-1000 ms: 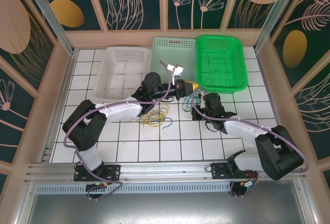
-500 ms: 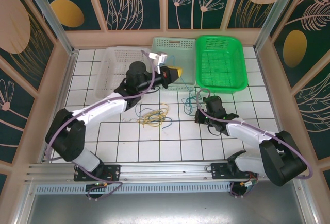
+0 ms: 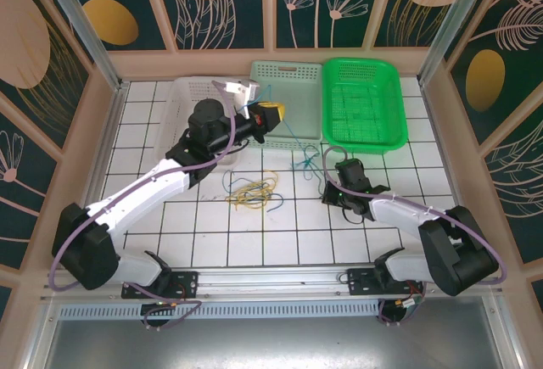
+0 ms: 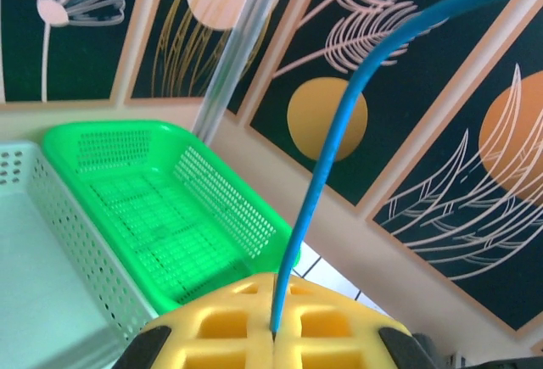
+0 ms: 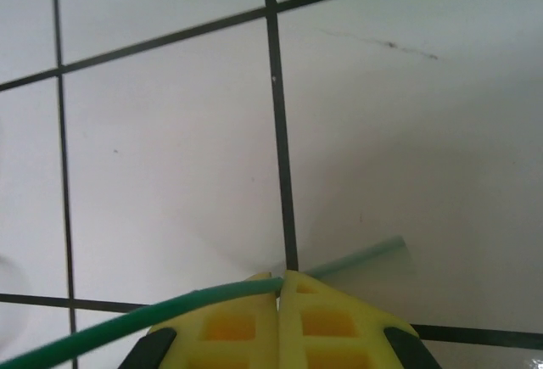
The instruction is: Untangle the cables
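My left gripper (image 3: pixel 273 114) is raised over the front of the pale green basket (image 3: pixel 287 74), shut on a blue cable (image 3: pixel 293 142). That cable slants down and to the right to a knot near the table. In the left wrist view the blue cable (image 4: pixel 321 178) rises from between the closed yellow pads (image 4: pixel 229 327) of my left gripper (image 4: pixel 276 335). My right gripper (image 3: pixel 328 191) sits low on the tiles, shut on a green cable (image 5: pixel 127 322) that crosses the tip of my right gripper (image 5: pixel 280 288). Yellow cables (image 3: pixel 252 189) lie loosely coiled on the tiles between the arms.
Three baskets stand along the back: white (image 3: pixel 204 110), pale green, and bright green (image 3: pixel 365 102). The bright green basket (image 4: pixel 170 216) lies ahead in the left wrist view. Walls close the table on both sides and at the back.
The left arm has swung left and back, lifting the blue cable and drawing it straighter. The right gripper has stayed low on the tiles, holding the green cable.
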Robot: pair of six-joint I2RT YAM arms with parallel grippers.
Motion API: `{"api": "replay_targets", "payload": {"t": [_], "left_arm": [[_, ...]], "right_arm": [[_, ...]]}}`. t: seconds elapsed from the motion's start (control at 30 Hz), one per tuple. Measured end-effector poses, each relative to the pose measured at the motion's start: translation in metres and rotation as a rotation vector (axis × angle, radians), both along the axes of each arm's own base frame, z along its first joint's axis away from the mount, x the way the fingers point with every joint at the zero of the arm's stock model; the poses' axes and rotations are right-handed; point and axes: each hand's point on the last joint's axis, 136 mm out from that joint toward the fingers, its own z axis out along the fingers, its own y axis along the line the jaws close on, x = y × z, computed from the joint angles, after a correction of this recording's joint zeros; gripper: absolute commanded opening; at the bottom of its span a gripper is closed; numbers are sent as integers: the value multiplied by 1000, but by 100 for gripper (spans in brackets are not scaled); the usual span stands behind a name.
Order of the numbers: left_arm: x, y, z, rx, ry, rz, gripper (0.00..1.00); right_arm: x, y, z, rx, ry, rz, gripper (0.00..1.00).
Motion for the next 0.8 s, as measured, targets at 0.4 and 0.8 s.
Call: {"api": "replay_targets", "payload": {"t": [0.4, 0.8], "left_arm": [[2, -13, -3, -128, 45, -75, 0], [6, -34, -53, -157, 219, -164, 0]], "right_arm": [[-4, 10, 34, 31, -100, 76, 69], [-5, 17, 82, 78, -269, 172, 83]]}}
